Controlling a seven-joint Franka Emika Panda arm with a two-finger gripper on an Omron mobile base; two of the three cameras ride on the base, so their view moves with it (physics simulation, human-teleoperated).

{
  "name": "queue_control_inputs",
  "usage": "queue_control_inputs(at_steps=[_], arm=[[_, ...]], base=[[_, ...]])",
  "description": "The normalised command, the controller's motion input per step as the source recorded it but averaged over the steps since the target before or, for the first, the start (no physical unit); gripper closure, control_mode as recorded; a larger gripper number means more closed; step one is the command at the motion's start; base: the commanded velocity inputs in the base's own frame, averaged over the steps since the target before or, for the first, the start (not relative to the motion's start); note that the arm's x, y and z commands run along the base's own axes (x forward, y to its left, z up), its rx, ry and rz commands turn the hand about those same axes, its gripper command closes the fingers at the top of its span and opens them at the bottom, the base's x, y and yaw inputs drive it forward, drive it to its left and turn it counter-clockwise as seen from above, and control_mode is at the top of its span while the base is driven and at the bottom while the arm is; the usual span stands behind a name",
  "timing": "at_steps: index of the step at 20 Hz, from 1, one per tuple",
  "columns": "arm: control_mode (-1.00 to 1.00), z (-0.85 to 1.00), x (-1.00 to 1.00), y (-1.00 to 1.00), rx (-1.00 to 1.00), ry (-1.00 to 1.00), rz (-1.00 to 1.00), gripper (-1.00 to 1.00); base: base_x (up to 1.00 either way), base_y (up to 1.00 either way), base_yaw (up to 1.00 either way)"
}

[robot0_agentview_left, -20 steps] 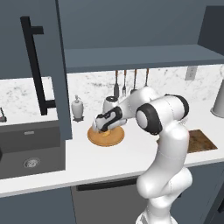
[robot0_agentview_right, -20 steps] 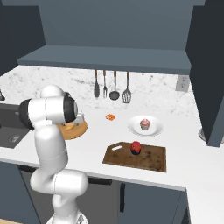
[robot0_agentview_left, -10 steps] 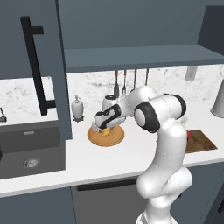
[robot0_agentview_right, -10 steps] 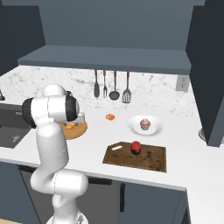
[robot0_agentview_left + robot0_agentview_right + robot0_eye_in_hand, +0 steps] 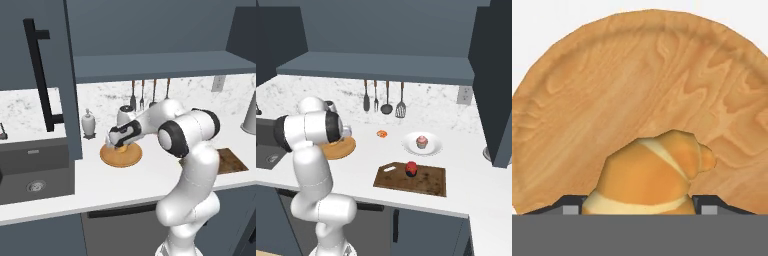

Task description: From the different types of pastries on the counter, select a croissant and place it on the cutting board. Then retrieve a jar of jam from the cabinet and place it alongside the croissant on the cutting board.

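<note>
The golden-brown croissant (image 5: pixel 649 177) is held just above a round tan wooden plate (image 5: pixel 637 75). My gripper (image 5: pixel 639 205) is down over it, closed, with a dark fingertip (image 5: pixel 572 205) gripping each side of the pastry. In the left base view the gripper (image 5: pixel 119 146) is low over the plate (image 5: pixel 121 156) and hides the croissant. The dark brown cutting board (image 5: pixel 428 181) lies to the right on the counter (image 5: pixel 476 190), with the dark-red jar of jam (image 5: pixel 411 168) standing on it. The cabinet door (image 5: pixel 50 75) hangs open at the left.
A pink-frosted cupcake (image 5: pixel 421 142) sits on a white plate (image 5: pixel 436 149), and a tiny orange glazed piece (image 5: pixel 382 134) lies behind the board. Utensils (image 5: pixel 387 97) hang on the back wall. The dark sink (image 5: pixel 30 172) is left of the plate, with a soap bottle (image 5: pixel 88 123) behind it.
The gripper has risen a little from the tan plate, with the croissant in its grip. The board, jar and other pastries have not moved.
</note>
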Motion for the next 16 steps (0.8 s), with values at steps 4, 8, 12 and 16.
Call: queue_control_inputs(at_steps=[4, 8, 12, 16], arm=[[-1.0, 0.51, -0.15, -0.09, 0.0, -0.01, 0.0, 1.0], [-1.0, 0.66, -0.13, -0.3, 0.0, 0.03, 0.0, 1.0], [-1.0, 0.52, -0.42, -0.35, 0.0, 0.06, 0.0, 1.0], [-1.0, 0.28, -0.4, -0.08, 0.0, 0.0, 0.0, 1.0]], base=[[0.0, 0.0, 0.0], [0.0, 0.0, 0.0], [0.0, 0.0, 0.0], [0.0, 0.0, 0.0]])
